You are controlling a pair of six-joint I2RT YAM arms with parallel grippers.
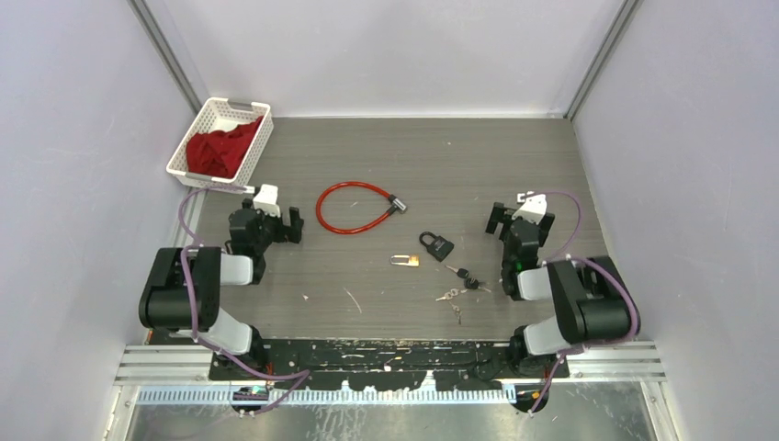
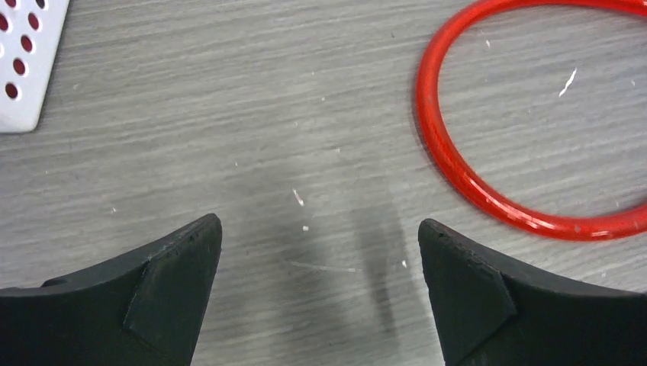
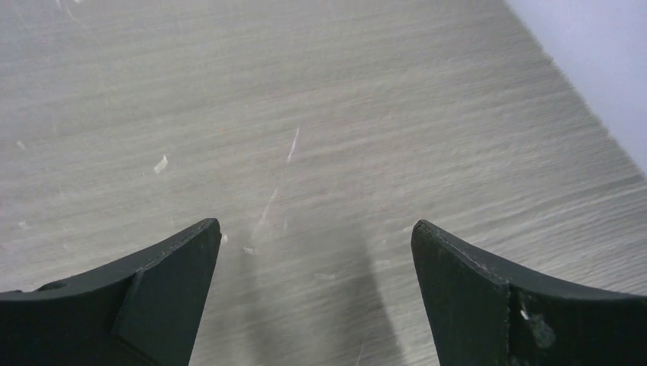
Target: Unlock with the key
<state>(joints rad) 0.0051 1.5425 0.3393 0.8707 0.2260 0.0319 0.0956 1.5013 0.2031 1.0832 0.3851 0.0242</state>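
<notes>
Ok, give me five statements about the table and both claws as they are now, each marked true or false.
1. The left claw and the right claw are both open and hold nothing. True.
2. The black padlock lies inside the loop of the red cable. False: it lies on the table outside the loop, nearer the right arm.
3. The white basket holds a red cloth. True.
4. The right claw is shut on a key. False: the keys lie on the table beside the padlock, untouched.
5. Part of the red cable shows in the left wrist view. True.
</notes>
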